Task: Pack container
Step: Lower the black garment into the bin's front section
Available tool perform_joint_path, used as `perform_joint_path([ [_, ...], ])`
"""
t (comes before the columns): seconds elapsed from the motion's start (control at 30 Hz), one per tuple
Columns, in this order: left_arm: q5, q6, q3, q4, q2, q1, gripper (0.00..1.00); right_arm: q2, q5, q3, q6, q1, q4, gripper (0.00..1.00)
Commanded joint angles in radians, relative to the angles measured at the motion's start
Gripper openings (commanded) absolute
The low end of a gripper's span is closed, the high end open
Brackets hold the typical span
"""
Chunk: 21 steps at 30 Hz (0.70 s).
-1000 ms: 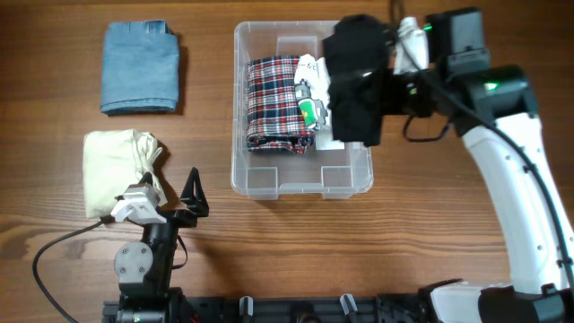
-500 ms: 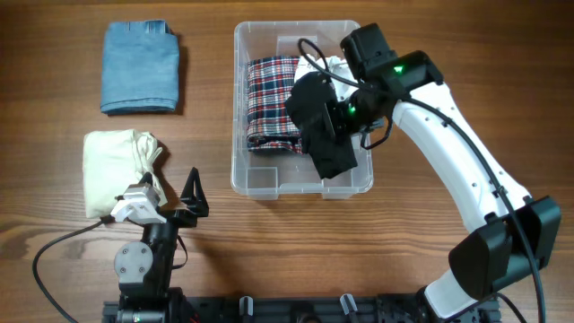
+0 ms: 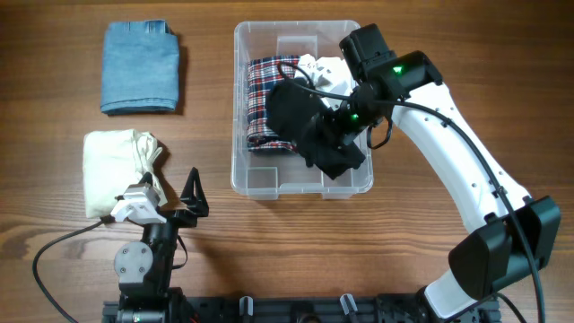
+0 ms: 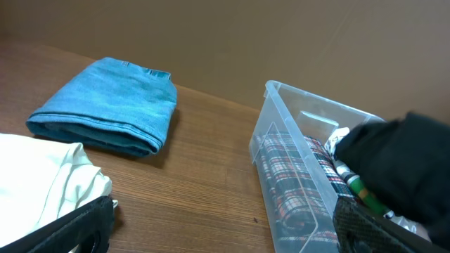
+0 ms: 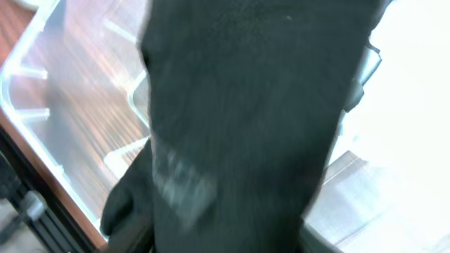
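The clear plastic container [image 3: 258, 182] stands at the table's middle back, with a folded red plaid cloth [image 3: 262, 85] along its left side and a white item [image 3: 325, 70] at its back right. It also shows in the left wrist view [image 4: 285, 112]. My right gripper [image 3: 345, 121] holds a black garment [image 3: 314, 126] over the container's right half; the garment fills the right wrist view [image 5: 239, 119] and hides the fingers. My left gripper [image 3: 190, 193] is open and empty left of the container's front left corner, near a cream cloth [image 3: 117, 166].
A folded blue denim cloth [image 3: 140, 67] lies at the back left, also in the left wrist view [image 4: 105, 105]. The cream cloth [image 4: 42, 179] lies left of my left gripper. Bare wooden table [image 3: 404, 233] lies on the right.
My right arm has swung in from the right and carried the black garment leftward and down into the container's right half. The left arm has not moved.
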Motion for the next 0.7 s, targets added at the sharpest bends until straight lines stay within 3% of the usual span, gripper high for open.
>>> perform_joint_path([
  [0.0, -0.006, 0.006, -0.004, -0.005, -0.003, 0.007, 1.00, 0.010, -0.047, 0.019, -0.235, 0.006, -0.043, 0.56],
  [0.13, -0.006, 0.006, -0.004, -0.005, -0.003, 0.007, 1.00, 0.010, -0.045, 0.019, -0.412, 0.005, -0.120, 0.49],
  [0.23, -0.006, 0.006, -0.004, -0.005, -0.003, 0.007, 1.00, 0.010, -0.015, 0.019, -0.416, 0.005, -0.116, 0.46],
  [0.3, -0.006, 0.005, -0.004, -0.005, -0.003, 0.007, 1.00, 0.010, -0.006, 0.019, -0.361, 0.005, -0.066, 0.52],
  [0.37, -0.006, 0.005, -0.004, -0.005, -0.003, 0.007, 1.00, 0.010, 0.045, 0.019, -0.189, 0.005, 0.050, 0.62],
  [0.47, -0.006, 0.005, -0.004, -0.005, -0.003, 0.008, 1.00, 0.010, 0.096, 0.019, -0.042, 0.005, 0.141, 0.94],
  [0.5, -0.006, 0.006, -0.004, -0.005, -0.003, 0.008, 1.00, 0.010, 0.101, 0.019, -0.045, 0.005, 0.144, 1.00],
  [0.67, -0.006, 0.005, -0.004, -0.005, -0.003, 0.007, 1.00, 0.018, 0.148, -0.007, -0.118, 0.005, 0.126, 1.00],
])
